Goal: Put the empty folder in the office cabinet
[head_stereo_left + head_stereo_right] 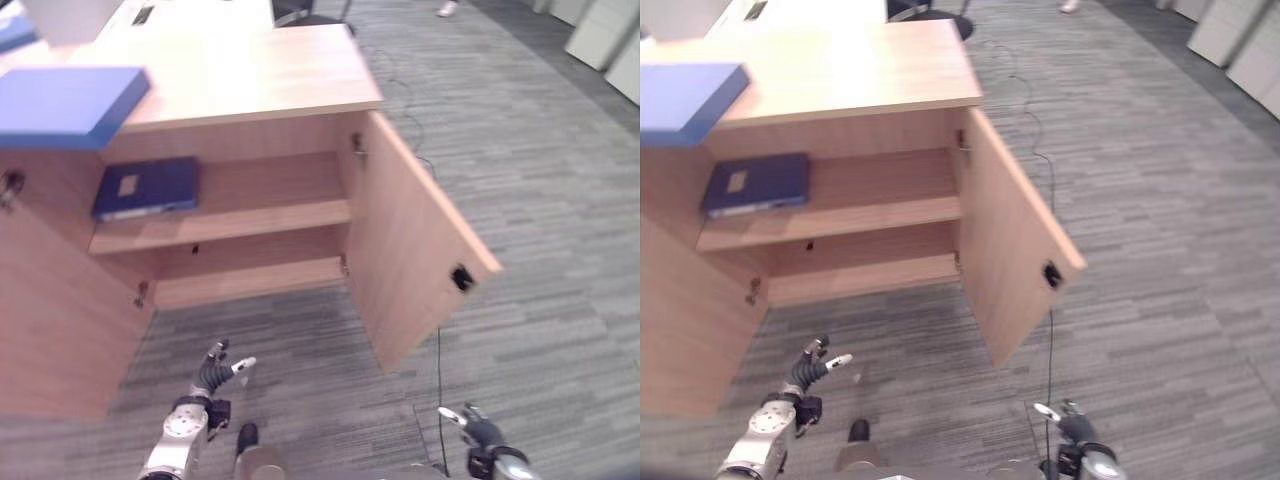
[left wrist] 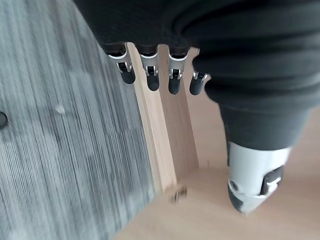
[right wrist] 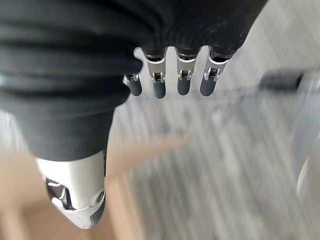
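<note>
Folder (image 1: 147, 187), dark blue, lies flat on cabinet (image 1: 250, 90) upper shelf, left side, doors open. Left hand (image 1: 214, 372) and right hand (image 1: 472, 427) low over carpet, fingers relaxed, holding nothing

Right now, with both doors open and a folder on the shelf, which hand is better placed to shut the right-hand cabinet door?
Probably the right hand: it hangs open just below the swung-out right-hand wooden door. The left hand, also open, hangs before the cabinet's opening, farther from that door.
</note>
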